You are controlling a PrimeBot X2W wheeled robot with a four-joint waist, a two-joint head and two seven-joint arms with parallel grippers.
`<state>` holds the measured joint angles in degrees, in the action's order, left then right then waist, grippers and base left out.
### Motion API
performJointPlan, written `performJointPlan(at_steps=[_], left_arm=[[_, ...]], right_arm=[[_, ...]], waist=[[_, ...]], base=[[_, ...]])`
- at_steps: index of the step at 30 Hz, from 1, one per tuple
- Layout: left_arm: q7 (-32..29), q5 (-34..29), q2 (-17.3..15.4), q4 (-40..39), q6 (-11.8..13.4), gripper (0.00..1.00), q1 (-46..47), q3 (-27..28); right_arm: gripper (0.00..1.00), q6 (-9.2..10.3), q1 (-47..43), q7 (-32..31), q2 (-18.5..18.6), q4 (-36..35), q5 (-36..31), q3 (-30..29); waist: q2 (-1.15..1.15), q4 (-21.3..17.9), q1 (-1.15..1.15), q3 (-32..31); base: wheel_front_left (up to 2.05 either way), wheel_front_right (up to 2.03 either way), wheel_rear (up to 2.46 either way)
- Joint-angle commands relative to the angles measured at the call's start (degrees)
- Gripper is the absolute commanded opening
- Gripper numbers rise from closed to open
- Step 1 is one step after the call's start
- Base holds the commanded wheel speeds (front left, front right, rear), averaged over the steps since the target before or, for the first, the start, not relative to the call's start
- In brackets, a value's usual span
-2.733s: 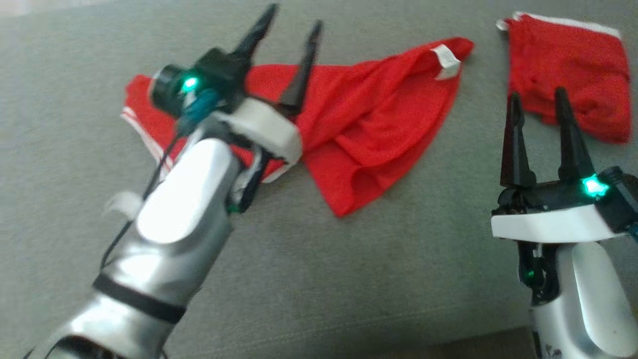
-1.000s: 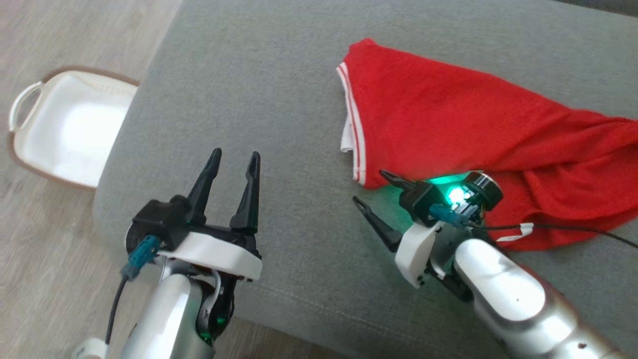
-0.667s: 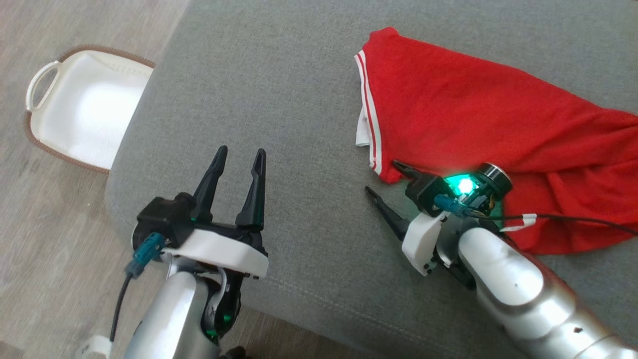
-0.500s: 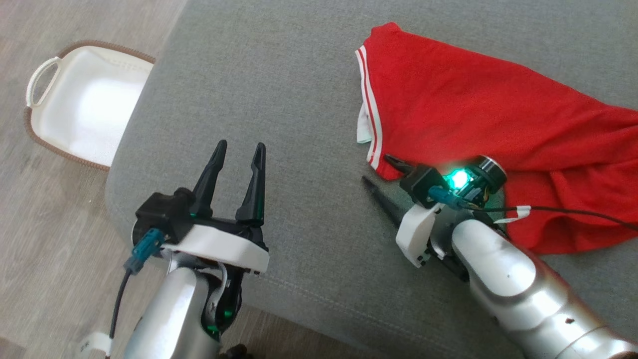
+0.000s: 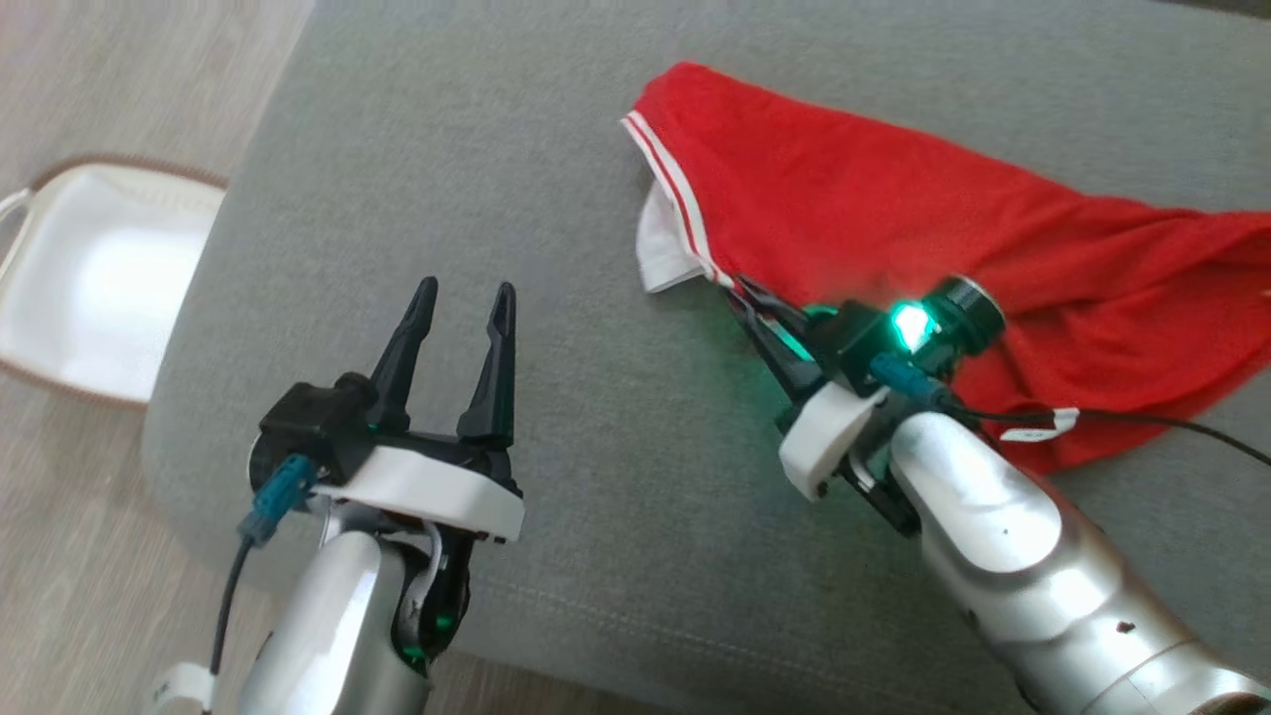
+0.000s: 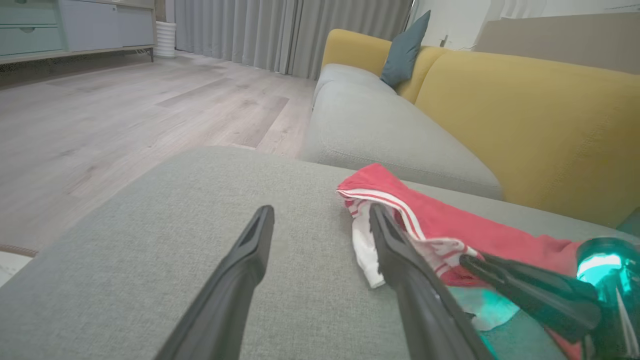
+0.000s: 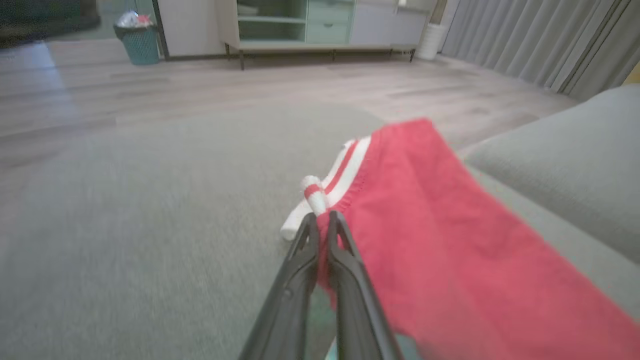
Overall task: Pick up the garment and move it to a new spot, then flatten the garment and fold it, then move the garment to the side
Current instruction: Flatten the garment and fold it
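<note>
Right wrist view: my right gripper [image 7: 322,219] is pinched shut on the striped hem [image 7: 346,175] of the red garment [image 7: 430,235], seemingly thinly. Its length lies rightward across the cushion [image 7: 125,200]; my left gripper [image 5: 459,296] gapes, farther off.

A wide grey upholstered seat [image 5: 556,129] spreads across the head view. Pale wood-plank floor [image 5: 60,556] runs down the left edge, and a white basket [image 5: 89,278] with a brown rim (cut off by the frame) sits at middle left. In the left wrist view a sofa's yellow back [image 6: 525,115] rises at right, a teal pillow [image 6: 405,50] leans at top centre, and grey curtains [image 6: 280,30] hang behind. The right wrist view has a pale low cabinet [image 7: 320,25] along the top and a teal bin [image 7: 139,45] at upper left.
</note>
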<state>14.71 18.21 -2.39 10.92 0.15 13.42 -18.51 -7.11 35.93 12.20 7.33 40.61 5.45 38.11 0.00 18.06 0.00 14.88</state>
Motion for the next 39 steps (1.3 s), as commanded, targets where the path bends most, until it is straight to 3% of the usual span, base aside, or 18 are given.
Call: performJointPlan(at_steps=[1, 9, 12, 17, 21, 23, 29, 33, 39], left_arm=[[0.3, -0.5, -0.5, -2.1, -0.1, 1.0, 0.9, 2.3], [0.3, -0.3, -0.5, -2.7, -0.2, 1.0, 0.9, 1.1], [0.3, 0.7, -0.5, -3.2, -0.3, 1.0, 1.8, -0.4], [0.3, 2.5, -0.5, -3.1, -0.1, 1.0, 2.8, -2.7], [0.3, 3.7, -0.5, -3.0, 0.2, 1.0, 3.4, -4.5], [0.3, 4.1, -0.5, -3.1, 0.4, 1.0, 3.7, -5.0], [0.3, 4.0, -0.5, -3.1, 0.8, 1.0, 4.2, -4.6], [0.3, 3.1, -0.5, -2.8, 0.5, 1.0, 4.5, -3.2], [0.3, 1.7, -0.5, -2.8, 0.1, 1.0, 4.8, -1.2]], right_arm=[[0.0, -0.37, 1.6, 1.0, -1.4, -4.0, -0.1, -0.2], [0.0, -0.37, 9.9, -4.2, 5.7, -14.8, 1.0, -1.8], [0.0, -0.37, 16.2, -7.9, 10.7, -16.5, 3.2, -0.7], [0.0, -0.37, 26.8, -12.1, 18.6, -12.2, 7.5, 4.6], [0.0, -0.37, 34.3, -13.1, 21.7, -3.4, 9.1, 8.7], [1.0, -0.37, 38.0, -13.3, 22.1, 2.3, 7.8, 10.0], [1.0, -0.37, 45.2, -9.7, 17.0, 14.7, 4.3, 6.2], [1.0, -0.37, 45.5, -6.1, 13.8, 18.7, 3.7, 5.6], [1.0, -0.37, 43.0, -0.2, 12.3, 21.3, 5.2, 3.2]], waist=[[0.0, -1.5, 0.0, -1.6], [0.0, -1.4, 0.0, -1.8], [0.0, 0.6, 0.0, -0.6], [0.0, 4.5, 0.0, 1.4], [0.0, 7.3, 0.0, 2.9], [0.0, 8.1, 0.0, 3.6], [0.0, 7.2, 0.0, 4.7], [0.0, 4.6, 0.0, 4.2], [0.0, 0.1, 0.0, 2.0]], base=[[0.0, 0.0, 0.0], [0.0, 0.0, 0.0], [0.0, 0.0, 0.0], [0.0, 0.0, 0.0], [0.0, 0.0, 0.0], [0.0, 0.0, 0.0], [0.0, 0.0, 0.0], [0.0, 0.0, 0.0], [0.0, 0.0, 0.0]])
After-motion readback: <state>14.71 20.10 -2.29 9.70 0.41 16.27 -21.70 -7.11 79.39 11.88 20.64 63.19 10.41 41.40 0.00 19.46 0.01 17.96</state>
